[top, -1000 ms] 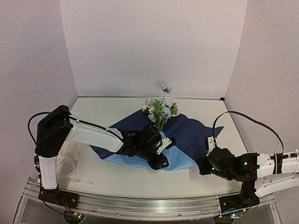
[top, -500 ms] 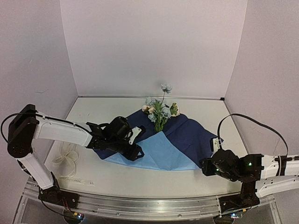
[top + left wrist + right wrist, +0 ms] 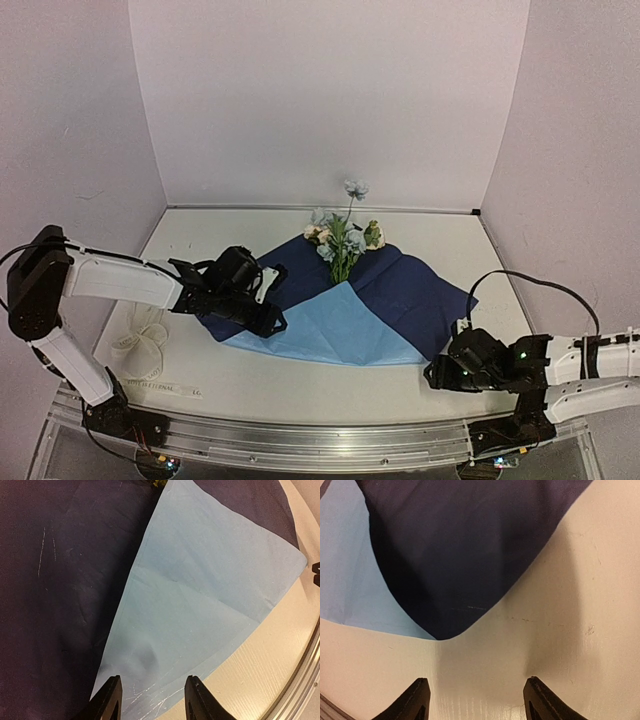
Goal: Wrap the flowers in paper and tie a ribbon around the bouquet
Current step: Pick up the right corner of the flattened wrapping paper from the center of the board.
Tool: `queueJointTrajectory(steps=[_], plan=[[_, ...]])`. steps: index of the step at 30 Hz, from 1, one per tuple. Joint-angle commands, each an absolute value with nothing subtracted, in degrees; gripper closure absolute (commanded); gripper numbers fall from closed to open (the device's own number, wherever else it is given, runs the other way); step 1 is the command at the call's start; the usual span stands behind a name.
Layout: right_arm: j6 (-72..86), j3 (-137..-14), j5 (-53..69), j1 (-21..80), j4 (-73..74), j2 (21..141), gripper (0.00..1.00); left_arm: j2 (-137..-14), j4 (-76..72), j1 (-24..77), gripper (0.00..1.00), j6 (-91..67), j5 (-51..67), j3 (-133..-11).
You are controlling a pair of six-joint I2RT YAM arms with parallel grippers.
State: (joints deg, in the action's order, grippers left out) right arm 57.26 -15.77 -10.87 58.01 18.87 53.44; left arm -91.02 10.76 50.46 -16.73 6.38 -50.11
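Our left gripper [image 3: 152, 685] hangs with its jaws apart and nothing between them, directly over the near edge of the lighter flap of the paper [image 3: 200, 580]. Our right gripper [image 3: 475, 685] is spread wide above the bare table [image 3: 560, 605], with the paper's dark corner just ahead of its fingertips. The flowers [image 3: 340, 240] lie beyond both grippers. We judge the right side folds next: we slide in low under that corner, pinch a single layer, and carry it across while the left gripper presses the flap down so the stems stay put.
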Motion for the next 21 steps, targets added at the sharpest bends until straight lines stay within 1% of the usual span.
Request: queueJointTrajectory(steps=[1,7,16,21], plan=[[65.5,-14.1,-9.3,57.7,11.6,55.9,0.37,-92.9,11.6,50.2,0.55,-15.7,7.0,-53.5],[71.9,-13.5,-9.3,57.9,7.3,58.8,0.36,-94.2,12.0,48.8,0.55,-15.3,6.5,-54.4],[75.6,-14.1,-12.9,59.1,1.4,63.8,0.35,-98.8,12.7,47.6,0.56,-15.4,5.1,-55.4],[77.5,-12.9,-14.9,59.2,-4.8,67.3,0.39,-100.2,11.9,47.6,0.57,-16.4,5.0,-54.7]])
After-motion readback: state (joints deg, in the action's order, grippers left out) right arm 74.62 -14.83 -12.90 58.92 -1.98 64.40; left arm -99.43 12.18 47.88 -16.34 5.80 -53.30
